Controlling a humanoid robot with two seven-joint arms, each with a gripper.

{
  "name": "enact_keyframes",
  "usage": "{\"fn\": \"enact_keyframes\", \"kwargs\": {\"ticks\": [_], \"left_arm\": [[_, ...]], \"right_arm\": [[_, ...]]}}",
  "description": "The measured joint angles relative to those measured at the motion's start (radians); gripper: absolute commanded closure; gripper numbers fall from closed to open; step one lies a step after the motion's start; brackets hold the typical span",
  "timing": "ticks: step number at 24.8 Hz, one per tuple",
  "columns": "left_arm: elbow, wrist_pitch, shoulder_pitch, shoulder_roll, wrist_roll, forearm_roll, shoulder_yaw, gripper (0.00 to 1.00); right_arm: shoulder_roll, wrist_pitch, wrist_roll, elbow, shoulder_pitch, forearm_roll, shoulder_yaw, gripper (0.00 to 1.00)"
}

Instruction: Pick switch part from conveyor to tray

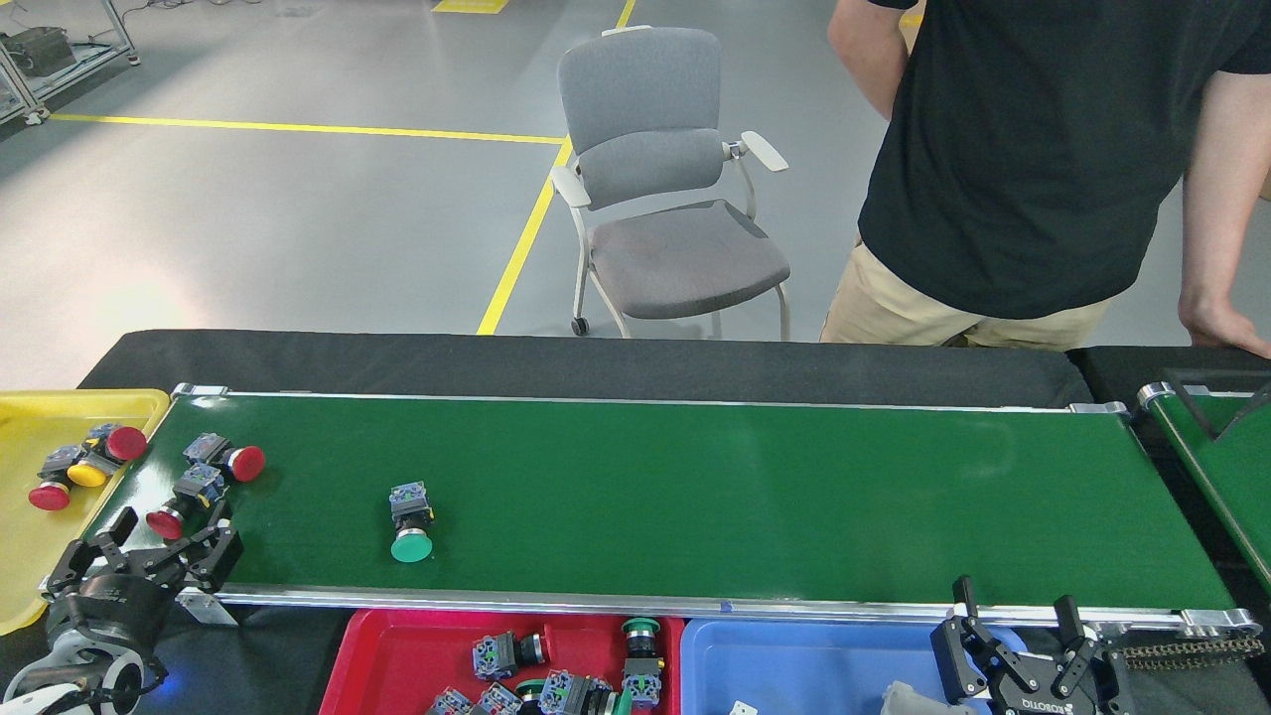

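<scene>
Left pincer (164,544) hung with fingers spread wide over the conveyor's (695,497) near-left corner, gripping nothing, just beside a red-capped switch part (184,501). Another red one (226,459) lay beyond it, and a green-capped one (410,519) sat further right. Over by the blue tray (794,665), my right pincer (1018,636) also stood open and empty.

A black table (596,362) carries everything. A long green conveyor (695,497) lies across its middle. A yellow tray (30,586) sits at nine o'clock, touching the belt's end. A red tray (397,655) and a blue tray (794,665) sit side by side at six o'clock. A second green belt (1226,467) shows at three o'clock.
</scene>
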Motion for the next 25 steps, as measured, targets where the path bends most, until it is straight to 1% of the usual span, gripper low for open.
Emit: {"fn": "enact_keyframes", "kwargs": {"ticks": [2,3,4,5,6,7,8,10,13,15,16,19,23,25], "left_arm": [[0.071,0.079,-0.05,0.0,0.022,0.0,-0.045,0.15],[0.105,0.116,-0.072,0.001,0.04,0.0,-0.066,0.2],[0.146,0.151,-0.096,0.004,0.063,0.0,-0.084,0.27],[0.19,0.179,-0.121,0.005,0.093,0.0,-0.096,0.36],[0.223,0.197,-0.138,0.007,0.12,0.0,-0.102,0.52],[0.25,0.206,-0.149,0.013,0.142,0.001,-0.107,0.64],[0.263,0.21,-0.151,0.02,0.16,0.004,-0.108,0.75],[0.27,0.201,-0.151,0.028,0.179,0.026,-0.108,0.9],[0.258,0.15,-0.141,0.032,0.194,0.057,-0.11,0.95],[0.196,0.112,-0.11,0.032,0.202,0.063,-0.111,0.96],[0.137,0.078,-0.079,0.031,0.204,0.069,-0.11,0.96],[-0.12,-0.035,0.074,0.029,0.202,0.113,-0.11,0.94],[-0.514,-0.209,0.336,0.019,0.139,0.185,-0.112,0.9],[-0.696,-0.289,0.463,-0.004,0.117,0.194,-0.115,0.82]], "right_arm": [[0.02,0.004,-0.02,0.0,-0.005,0.012,0.0,0.01],[0.034,0.006,-0.03,0.0,-0.005,0.025,0.0,0.01],[0.052,0.007,-0.037,0.001,-0.005,0.039,0.0,0.01],[0.067,0.007,-0.039,0.001,-0.005,0.053,0.0,0.01],[0.074,0.007,-0.042,0.001,-0.003,0.064,0.001,0.01],[0.075,0.007,-0.045,0.001,0.0,0.069,0.001,0.01],[0.075,0.007,-0.048,0.001,0.006,0.072,0.001,0.01],[0.075,0.009,-0.05,0.001,0.023,0.073,0.001,0.01],[0.075,0.01,-0.053,0.001,0.029,0.071,0.001,0.01],[0.074,0.01,-0.057,0.003,0.029,0.057,0.001,0.01],[0.07,0.009,-0.053,0.007,0.029,0.038,0.001,0.01],[0.038,0.008,-0.042,0.013,0.039,-0.027,0.001,0.01],[0.006,0.004,-0.038,0.014,0.04,-0.039,0.002,0.01],[0.005,0.004,-0.038,0.014,0.04,-0.04,0.002,0.01]]}}
